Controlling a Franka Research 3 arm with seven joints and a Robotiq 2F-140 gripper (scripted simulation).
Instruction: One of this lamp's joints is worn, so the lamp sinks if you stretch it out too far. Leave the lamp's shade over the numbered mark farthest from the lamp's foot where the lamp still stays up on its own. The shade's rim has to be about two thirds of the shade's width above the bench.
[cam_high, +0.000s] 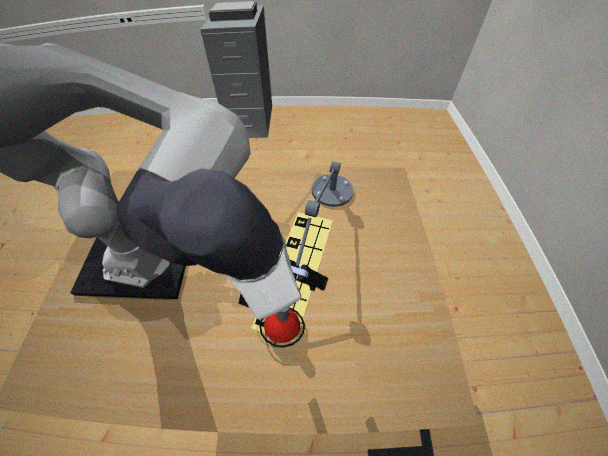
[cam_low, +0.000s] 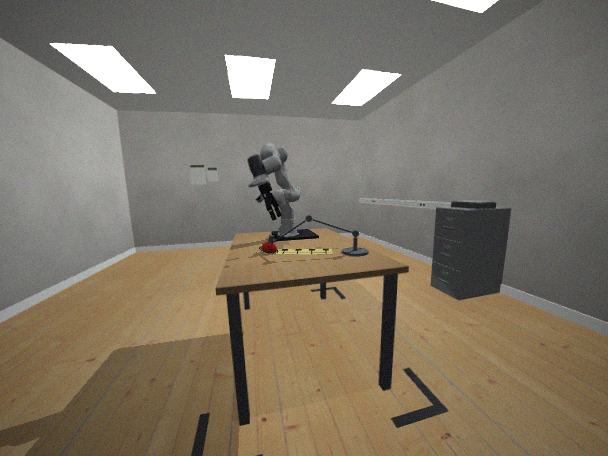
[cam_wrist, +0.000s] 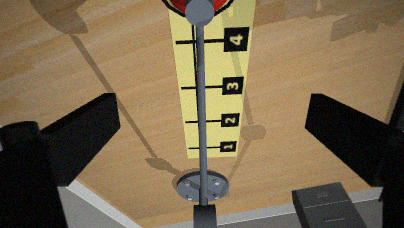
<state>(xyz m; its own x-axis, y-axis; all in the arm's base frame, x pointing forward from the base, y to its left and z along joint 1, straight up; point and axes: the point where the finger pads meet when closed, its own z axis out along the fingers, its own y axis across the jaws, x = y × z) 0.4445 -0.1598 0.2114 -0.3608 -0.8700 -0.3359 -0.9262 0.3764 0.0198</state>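
The lamp's red shade (cam_high: 282, 326) (cam_low: 269, 248) (cam_wrist: 220, 4) hangs low at the far end of the yellow numbered strip (cam_high: 322, 235) (cam_low: 305, 251) (cam_wrist: 212, 135), past mark 4 (cam_wrist: 236, 39). It partly covers the end mark there. Its exact rim height cannot be told. The round grey foot (cam_high: 345, 192) (cam_low: 355, 252) (cam_wrist: 194, 186) stands beyond mark 1. The raised elbow joint (cam_high: 312, 207) (cam_low: 309, 218) links the lamp's two thin arms. My gripper (cam_low: 276, 217) (cam_wrist: 213, 111) is open and empty, above the bench. In the wrist view the outer lamp arm (cam_wrist: 201, 100) runs between the spread fingers, not touched.
The bench (cam_high: 400, 300) (cam_low: 310, 270) carries the lamp, and its front edge shows in the exterior view. The robot's black base plate (cam_high: 90, 287) (cam_low: 310, 235) is at the rear. A grey filing cabinet (cam_high: 240, 75) (cam_low: 470, 250) stands off to the side.
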